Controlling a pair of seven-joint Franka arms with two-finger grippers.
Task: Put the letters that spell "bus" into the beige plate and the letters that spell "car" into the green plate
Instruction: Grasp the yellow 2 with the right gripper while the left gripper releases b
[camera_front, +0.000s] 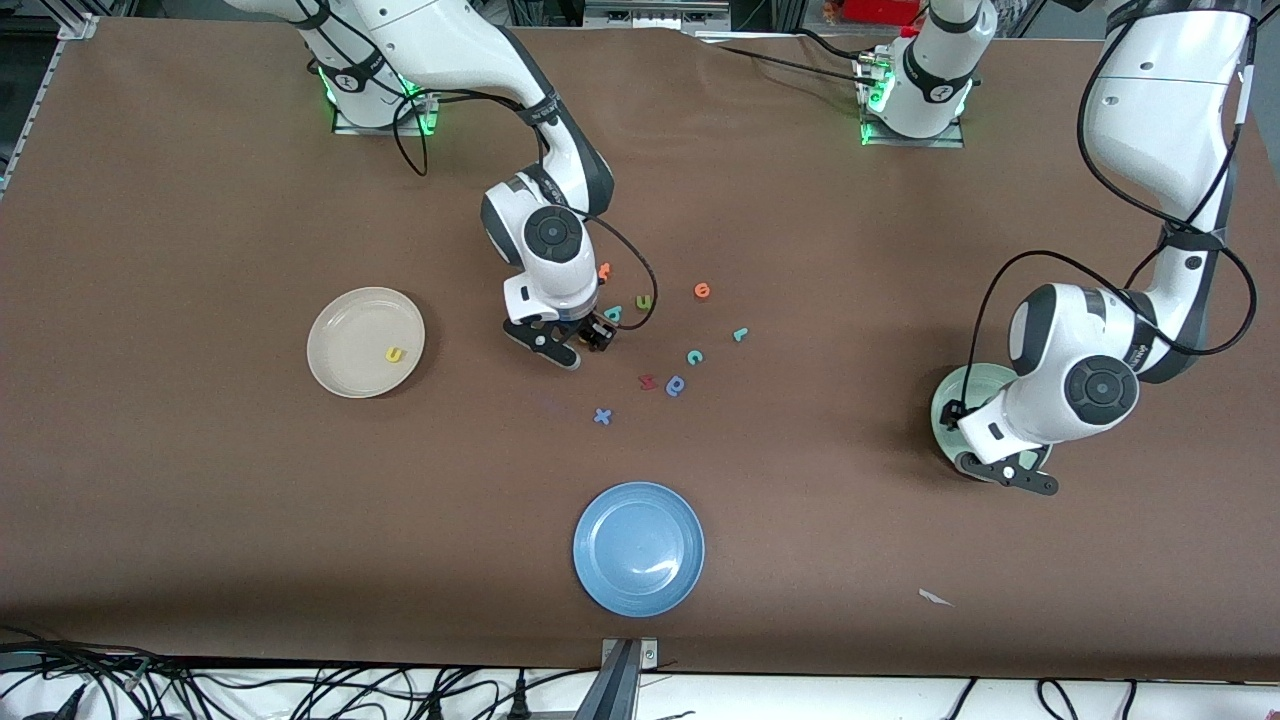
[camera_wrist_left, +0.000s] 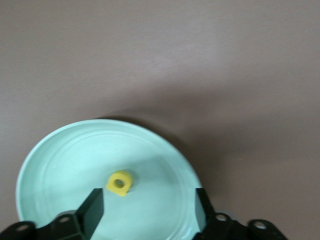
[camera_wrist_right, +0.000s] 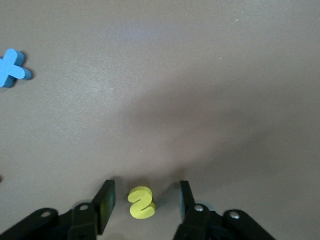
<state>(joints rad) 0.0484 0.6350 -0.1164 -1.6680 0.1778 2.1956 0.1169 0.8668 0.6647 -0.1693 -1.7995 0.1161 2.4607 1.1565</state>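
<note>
yellow foam "u" (camera_front: 396, 354) lies in the round beige plate (camera_front: 340, 325), yellow "a" (camera_wrist_left: 120, 183) in the pale green plate (camera_wrist_left: 60, 160) under the wide-open left pincer (camera_wrist_left: 147, 210), while the right pincer (camera_wrist_right: 145, 207) straddles the yellow "s" (camera_wrist_right: 141, 202), not yet gripping, several letters still loose.

A brown worktop (camera_front: 200, 500) carries everything. A blue plate (camera_front: 639, 549) sits close to its front-camera edge, about midway between the two ends. Farther from the camera lies a scatter of small foam letters: a blue "x" (camera_front: 602, 416), nearest to the blue plate, also seen in the right wrist view (camera_wrist_right: 11, 68); a red letter (camera_front: 647, 381) with a darker blue "b/q"-shaped letter (camera_front: 676, 386) just beside it; an olive-green "u" (camera_front: 644, 301); an orange round letter (camera_front: 702, 290); and another orange letter (camera_front: 604, 269). A white paper scrap (camera_front: 934, 597) lies near the front edge, toward the left arm's end.
</note>
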